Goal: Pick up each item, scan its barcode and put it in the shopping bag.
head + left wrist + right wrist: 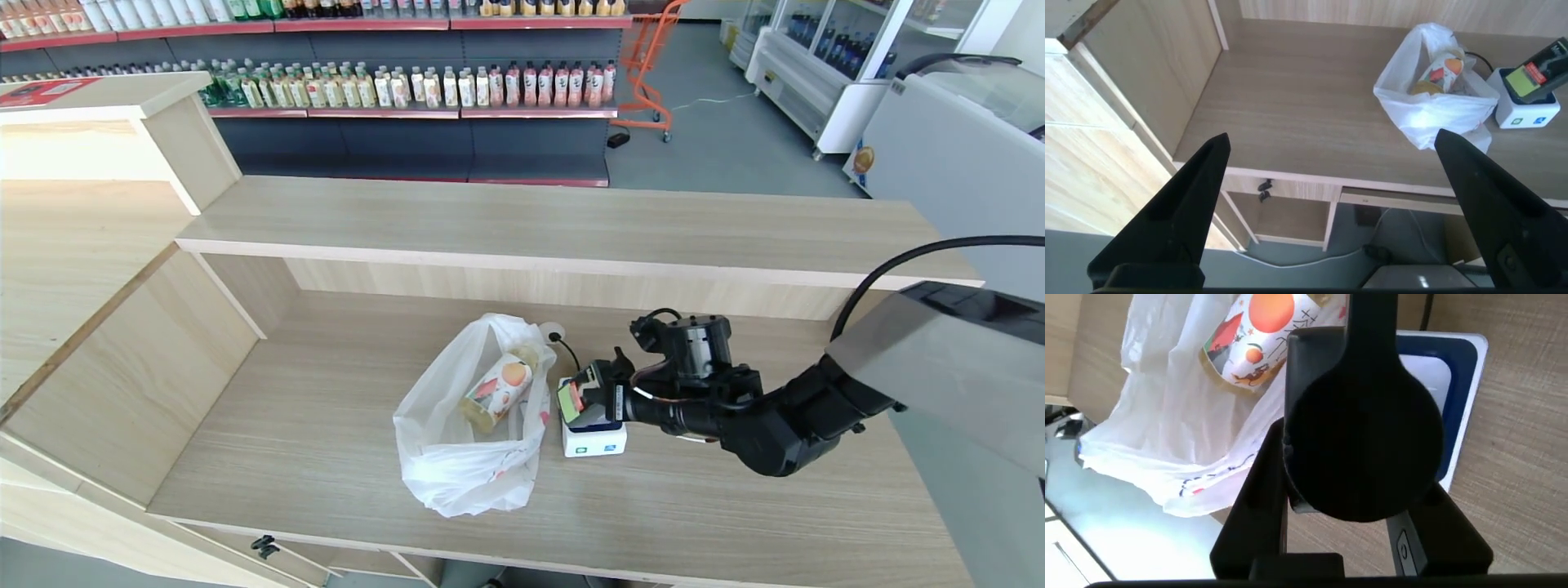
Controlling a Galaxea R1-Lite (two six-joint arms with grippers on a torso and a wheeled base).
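right gripper: clamped on a small dark green-and-red-faced packet; we log it above the white, blue-topped scanner box. left gripper: spread wide, empty. white plastic shopping bag alongside holds a fruit-labelled bottle.

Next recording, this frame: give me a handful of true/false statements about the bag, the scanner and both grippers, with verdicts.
1. A bottle lies inside the shopping bag. True.
2. The right gripper is empty. False: it is shut on a small dark item, held over the scanner.
3. The scanner stands on the bag's left. False: it stands on the bag's right, close beside it.
4. The left gripper is open and holds nothing. True.
5. The bag sits on the upper ledge. False: it sits on the lower counter.
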